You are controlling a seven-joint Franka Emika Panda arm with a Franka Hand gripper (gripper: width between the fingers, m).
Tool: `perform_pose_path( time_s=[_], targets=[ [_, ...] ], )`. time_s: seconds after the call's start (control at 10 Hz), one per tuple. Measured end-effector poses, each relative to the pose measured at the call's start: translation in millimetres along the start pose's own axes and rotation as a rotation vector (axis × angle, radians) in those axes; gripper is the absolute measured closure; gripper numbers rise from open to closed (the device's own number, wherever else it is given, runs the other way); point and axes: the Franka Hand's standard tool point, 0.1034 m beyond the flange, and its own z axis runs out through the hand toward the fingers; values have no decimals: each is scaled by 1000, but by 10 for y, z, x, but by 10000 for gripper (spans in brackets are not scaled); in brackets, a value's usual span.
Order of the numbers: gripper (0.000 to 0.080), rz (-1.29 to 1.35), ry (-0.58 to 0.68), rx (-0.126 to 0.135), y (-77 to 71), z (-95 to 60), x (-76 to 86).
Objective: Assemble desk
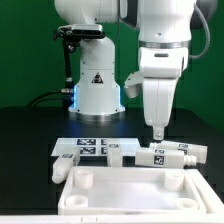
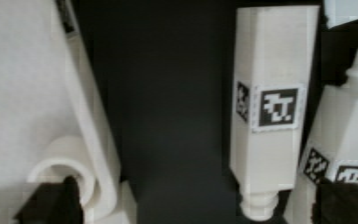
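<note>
The desk's white tabletop panel (image 1: 120, 192) lies at the front with its rim and round corner sockets up. Its edge (image 2: 25, 100) and one socket (image 2: 69, 165) also show in the wrist view. White square-bar legs with tag stickers lie behind it; one leg (image 1: 165, 157) is right under my gripper (image 1: 157, 131). In the wrist view that leg (image 2: 274, 90) runs lengthwise, its peg end between my dark fingertips (image 2: 51, 203). My gripper (image 2: 197, 208) is open, empty and hovers just above the leg. A second leg (image 2: 345, 130) lies beside it.
The big white robot base (image 1: 97, 90) with a triangle sticker stands at the back centre. More white tagged pieces (image 1: 90, 148) lie at the exterior view's left, behind the tabletop. The table surface (image 1: 30, 140) is black.
</note>
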Motion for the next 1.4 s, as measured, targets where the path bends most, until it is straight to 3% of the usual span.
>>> perform_pose_path(
  time_s=[0.3,0.4,0.7,1.0,1.1,1.3,1.4],
  targets=[
    [151,12,-1,-3,19,1,-16],
    [151,40,17,-37,-17,-37,123],
    [151,135,49,-65,-343,75,538],
    [151,133,47,-62,-321,78,497],
    [151,188,61,-74,-343,98,548],
    [151,202,97,-88,-609,310,820],
    [151,190,125,-109,-647,416,906]
  ],
)
